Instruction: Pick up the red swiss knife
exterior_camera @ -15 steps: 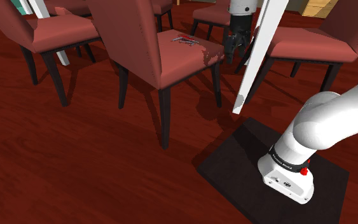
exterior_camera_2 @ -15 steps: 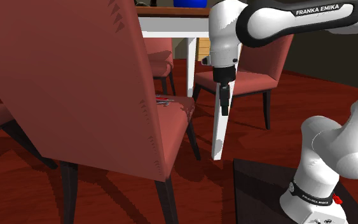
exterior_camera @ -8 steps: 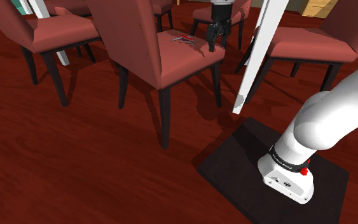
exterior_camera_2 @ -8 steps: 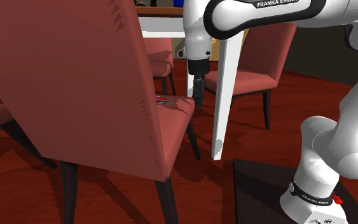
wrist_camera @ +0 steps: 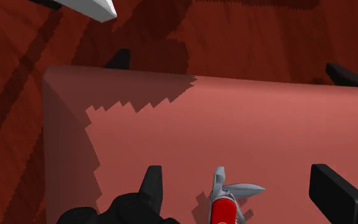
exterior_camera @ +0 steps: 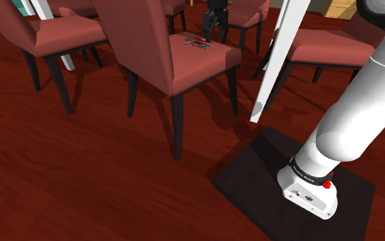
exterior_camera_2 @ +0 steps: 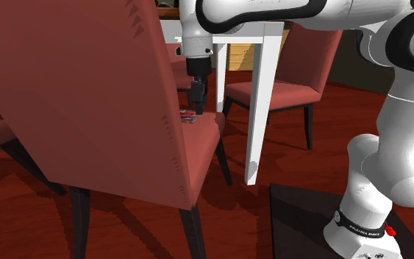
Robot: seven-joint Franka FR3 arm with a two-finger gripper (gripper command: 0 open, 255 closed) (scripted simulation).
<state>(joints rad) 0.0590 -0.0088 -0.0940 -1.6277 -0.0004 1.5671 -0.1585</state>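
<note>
A red swiss knife (exterior_camera: 199, 44) with grey blades folded out lies on the pink seat of a dark-legged chair (exterior_camera: 184, 65), near the seat's back corner. My black gripper (exterior_camera: 213, 20) hangs just above and slightly behind it, pointing down. In the second exterior view the gripper (exterior_camera_2: 197, 99) hovers a little above the knife (exterior_camera_2: 188, 115), not touching it. In the wrist view the knife (wrist_camera: 225, 203) lies on the seat (wrist_camera: 266, 133) between my open gripper's (wrist_camera: 236, 172) fingers (wrist_camera: 151, 186), closer to one of them and touching neither.
A white table leg (exterior_camera: 274, 58) slants down beside the chair, to the shoulder view's right. More pink chairs (exterior_camera: 54, 34) stand around. The chair's tall back (exterior_camera_2: 87, 96) blocks much of the second exterior view. My stand sits on a black mat (exterior_camera: 252, 185).
The gripper has swung to the shoulder view's left, from beside the white table leg to over the chair seat, and now hangs above the knife. The knife has not moved.
</note>
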